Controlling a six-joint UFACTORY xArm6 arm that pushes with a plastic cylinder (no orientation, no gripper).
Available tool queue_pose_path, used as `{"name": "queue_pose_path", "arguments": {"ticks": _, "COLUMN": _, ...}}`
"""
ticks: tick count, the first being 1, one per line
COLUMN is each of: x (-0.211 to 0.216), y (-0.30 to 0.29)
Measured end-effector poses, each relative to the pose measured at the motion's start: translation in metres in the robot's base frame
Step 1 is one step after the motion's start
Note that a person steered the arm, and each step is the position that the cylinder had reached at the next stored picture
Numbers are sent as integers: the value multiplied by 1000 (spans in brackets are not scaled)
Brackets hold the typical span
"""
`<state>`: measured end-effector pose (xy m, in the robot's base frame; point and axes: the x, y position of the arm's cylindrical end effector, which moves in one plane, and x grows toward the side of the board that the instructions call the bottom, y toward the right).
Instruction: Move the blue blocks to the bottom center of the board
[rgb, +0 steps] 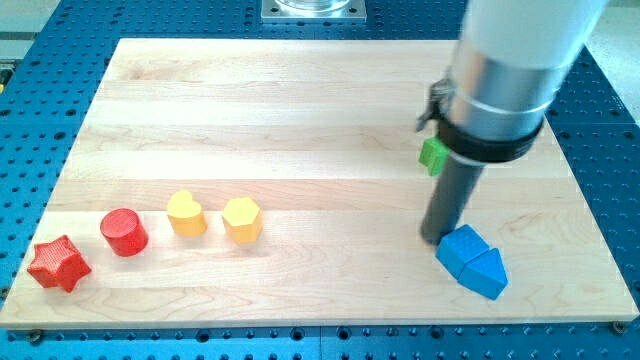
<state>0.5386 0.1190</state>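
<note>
So the two blue blocks are sitting down in the lower right of the board; one's a blue chunky block (460, 249), kind of cube or pentagon shaped, hard to call exactly, and pressed right against its lower-right side is a blue triangular block (489, 271), the pair touching and forming one slanted clump near the board's bottom edge; my tip (437, 238) is down on the wood just at the upper-left corner of that chunky blue one, looks like it's touching or a hair off, can't really tell; it's only a plain dark rod, nothing to open or close and nothing held; behind the rod, partly hidden by it, there's a green block (431, 154), shape not readable; way over on the view's left, well apart from the blues, there's a loose row: red star (58, 264) nearest the corner, then a red cylinder (124, 232), a yellow heart (186, 213) and a yellow hexagon (241, 219); all on the pale wooden board (280, 110).
</note>
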Motion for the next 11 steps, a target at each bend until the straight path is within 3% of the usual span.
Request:
{"name": "queue_pose_path", "arguments": {"ticks": 1, "x": -21, "y": 42}}
{"name": "queue_pose_path", "arguments": {"ticks": 2, "x": -9, "y": 95}}
{"name": "queue_pose_path", "arguments": {"ticks": 3, "x": 27, "y": 80}}
{"name": "queue_pose_path", "arguments": {"ticks": 6, "x": 45, "y": 35}}
{"name": "queue_pose_path", "arguments": {"ticks": 8, "x": 57, "y": 74}}
{"name": "queue_pose_path", "arguments": {"ticks": 10, "x": 80, "y": -6}}
{"name": "queue_pose_path", "arguments": {"ticks": 11, "x": 78, "y": -15}}
